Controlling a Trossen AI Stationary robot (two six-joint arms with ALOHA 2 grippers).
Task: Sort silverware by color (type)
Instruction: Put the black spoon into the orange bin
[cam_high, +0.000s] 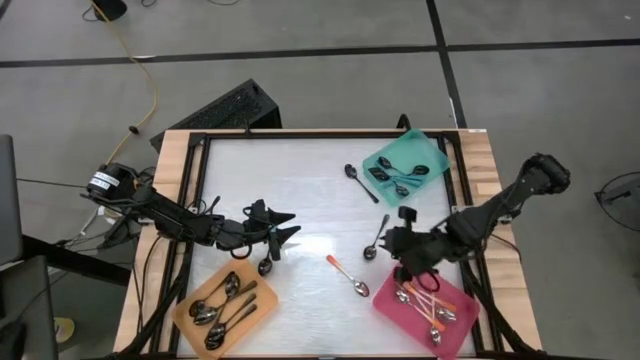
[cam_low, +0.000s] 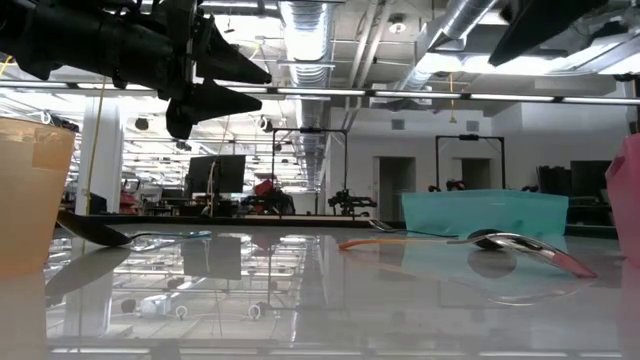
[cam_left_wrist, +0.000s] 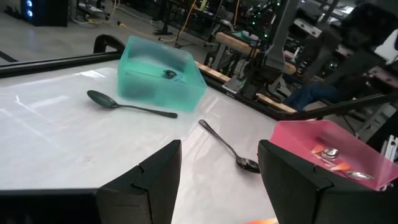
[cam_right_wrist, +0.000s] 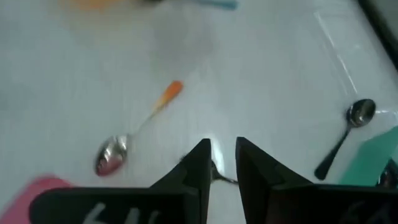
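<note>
A glossy white table (cam_high: 300, 190) in a pipe-ceilinged workshop bears three flat plastic trays, orange (cam_high: 190, 300), pink (cam_high: 395, 315) and teal (cam_high: 425, 150), each holding spoons, four loose spoons including an orange-handled spoon (cam_high: 348, 275), the spread-fingered left gripper (cam_high: 283, 228), and the right gripper (cam_high: 398, 250) with fingers narrowly parted, pinching nothing visible.

On the counter (cam_high: 300, 180), 1 tray (cam_high: 262, 318) of spoons sits at the near left, a second tray (cam_high: 385, 305) at the near right and a third tray (cam_high: 428, 150) at the far right, with 4 loose spoons (cam_high: 376, 238) lying between them.
</note>
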